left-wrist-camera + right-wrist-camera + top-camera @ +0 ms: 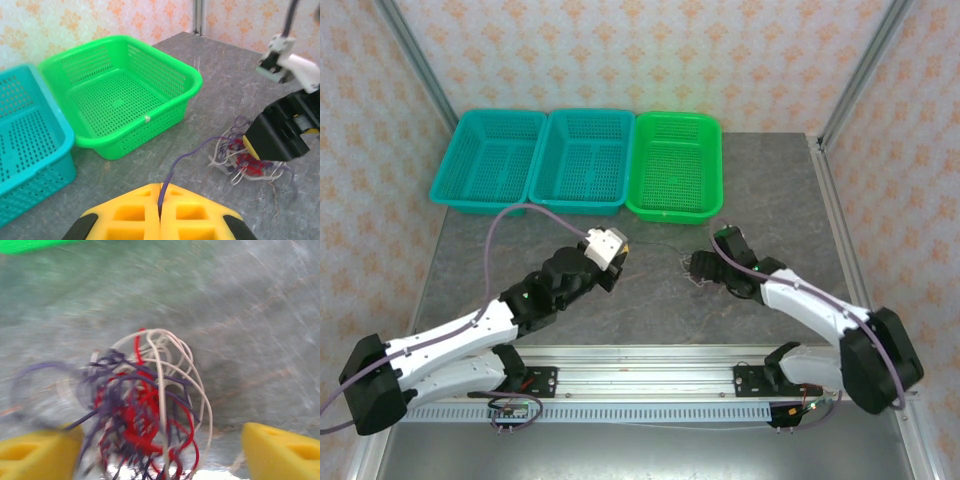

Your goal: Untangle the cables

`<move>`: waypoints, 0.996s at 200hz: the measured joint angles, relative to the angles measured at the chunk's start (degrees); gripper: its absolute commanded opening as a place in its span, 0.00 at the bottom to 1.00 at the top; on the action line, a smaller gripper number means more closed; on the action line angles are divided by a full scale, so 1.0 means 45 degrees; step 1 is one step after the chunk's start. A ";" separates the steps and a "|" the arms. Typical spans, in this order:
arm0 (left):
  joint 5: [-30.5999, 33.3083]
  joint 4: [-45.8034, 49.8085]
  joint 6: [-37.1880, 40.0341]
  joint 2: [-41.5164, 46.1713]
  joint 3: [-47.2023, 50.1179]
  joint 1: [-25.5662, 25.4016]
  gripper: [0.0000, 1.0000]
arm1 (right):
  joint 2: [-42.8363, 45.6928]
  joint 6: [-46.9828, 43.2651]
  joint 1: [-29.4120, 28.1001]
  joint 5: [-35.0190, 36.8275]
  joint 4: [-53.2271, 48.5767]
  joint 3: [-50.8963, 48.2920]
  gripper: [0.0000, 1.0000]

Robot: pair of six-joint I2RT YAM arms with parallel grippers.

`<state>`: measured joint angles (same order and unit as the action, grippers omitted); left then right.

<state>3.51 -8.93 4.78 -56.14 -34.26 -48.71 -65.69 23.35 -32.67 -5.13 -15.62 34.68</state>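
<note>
The cables (145,405) are a small knot of thin dark purple, red and white wires lying on the grey table (620,300), blurred in the right wrist view. My right gripper (160,455) is open over the cables, one yellow finger (35,455) on each side of the knot. My left gripper (161,187) is shut on one dark purple wire (172,172), which runs slack across the table into the knot (240,157). In the top view the left gripper (623,247) sits left of the knot (692,272), and the right gripper (698,264) is on the knot.
Three empty baskets stand along the back: two teal baskets (490,160) (582,160) and a green basket (676,165). The green basket (120,100) lies just beyond the held wire. Metal frame posts rise at the table's back corners.
</note>
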 measured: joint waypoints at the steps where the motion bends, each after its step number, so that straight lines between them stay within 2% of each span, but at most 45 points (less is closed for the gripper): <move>1: 0.0000 -0.0015 -0.0053 -0.0044 0.0000 0.0000 0.00 | 0.0068 -0.0058 -0.0053 0.0029 0.0049 -0.0024 0.99; 31: 0.0005 -0.0233 -0.0743 -0.0539 -0.0010 0.0000 0.00 | 0.2501 -0.2327 -0.2579 0.0578 0.2016 -0.0850 0.99; 56: -0.0005 -0.0262 -0.0933 -0.0534 -0.0097 0.0000 0.00 | 0.2909 -0.4318 -0.2958 0.1093 0.4221 -0.1481 0.99; 103: -0.0015 -0.0243 -0.1209 -0.0403 -0.0165 0.0000 0.00 | 0.0330 -0.7975 -0.2997 0.0209 0.7072 -0.1637 1.00; 120: 0.0005 -0.0117 -0.1409 -0.0044 -0.0165 0.0000 0.00 | -0.1166 -0.8616 -0.3026 0.0359 0.7718 -0.1598 0.82; 136: 0.0126 0.0063 -0.1535 0.0466 -0.0180 0.0000 0.00 | -0.2521 -0.8466 -0.3036 0.1180 0.7703 -0.1268 0.57; 144: 0.0291 0.0248 -0.1603 0.0801 -0.0214 0.0000 0.00 | -0.3172 -0.8092 -0.3007 0.1841 0.7499 -0.0913 0.40; 150: 0.0423 0.0398 -0.1647 0.1069 -0.0238 0.0000 0.00 | -0.3667 -0.7640 -0.2929 0.2351 0.7184 -0.0525 0.33; 160: 0.0719 0.0661 -0.1744 0.1535 -0.0311 0.0019 0.00 | -0.4260 -0.6747 -0.2667 0.2939 0.6747 0.0049 0.33; 172: 0.1137 0.1030 -0.1860 0.2098 -0.0423 0.0102 0.00 | -0.4595 -0.5464 -0.2157 0.3332 0.6479 0.0471 0.40; 199: 0.2234 0.2283 -0.2657 0.3211 -0.0539 0.0743 0.00 | -0.4342 -0.2555 -0.0729 0.3551 0.6824 -0.0151 0.38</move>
<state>13.56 1.34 -7.18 -41.69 -36.69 -45.36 -85.23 11.86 -35.94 10.85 15.09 34.00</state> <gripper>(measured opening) 0.056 0.394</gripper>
